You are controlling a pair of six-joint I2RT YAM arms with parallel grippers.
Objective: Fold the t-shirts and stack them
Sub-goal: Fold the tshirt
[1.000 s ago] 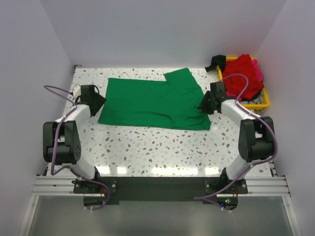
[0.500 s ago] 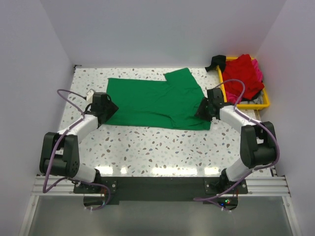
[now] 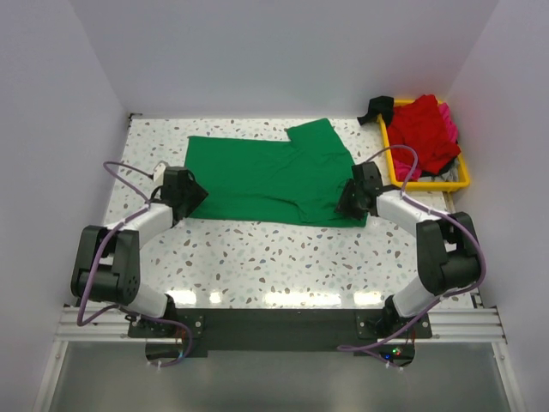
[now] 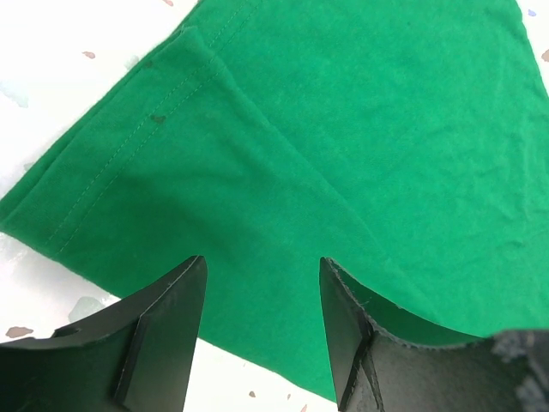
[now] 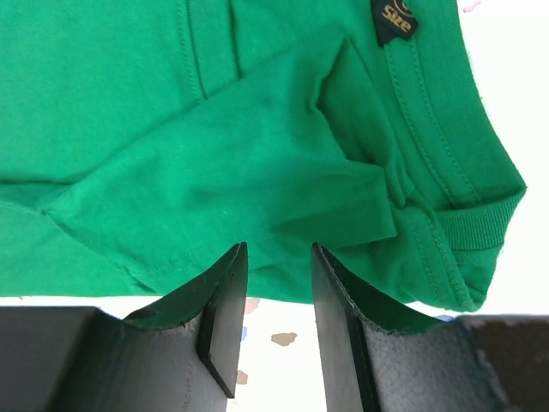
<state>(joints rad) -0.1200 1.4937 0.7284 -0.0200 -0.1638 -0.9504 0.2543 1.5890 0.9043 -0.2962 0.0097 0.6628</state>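
A bright green t-shirt (image 3: 270, 180) lies spread across the far half of the speckled table (image 3: 283, 257), flattened into a rough rectangle with one flap jutting toward the back wall. The left gripper (image 3: 190, 196) hangs over the shirt's near-left corner and the right gripper (image 3: 347, 202) over its near-right corner. In the left wrist view, the two dark fingers (image 4: 167, 326) stand apart with nothing clamped. Between them shows smooth green cloth, and a double-stitched hem (image 4: 111, 163) runs along the slanted edge with a soft crease beside it. In the right wrist view, the jaws are also parted, with a narrower gap, and hold nothing. Below them a folded sleeve (image 5: 240, 189) lies over the body of the shirt. Beside it are the ribbed collar (image 5: 480, 223) and a small black label (image 5: 395, 19), and the cloth's near edge gives way to bare tabletop. At the far right of the table, well apart from the green shirt, a yellow tray (image 3: 455, 182) holds a heaped red t-shirt (image 3: 425, 129) with pink cloth (image 3: 449, 120) showing behind it. A dark item (image 3: 375, 107) sits at the tray's far corner; what it is cannot be told.
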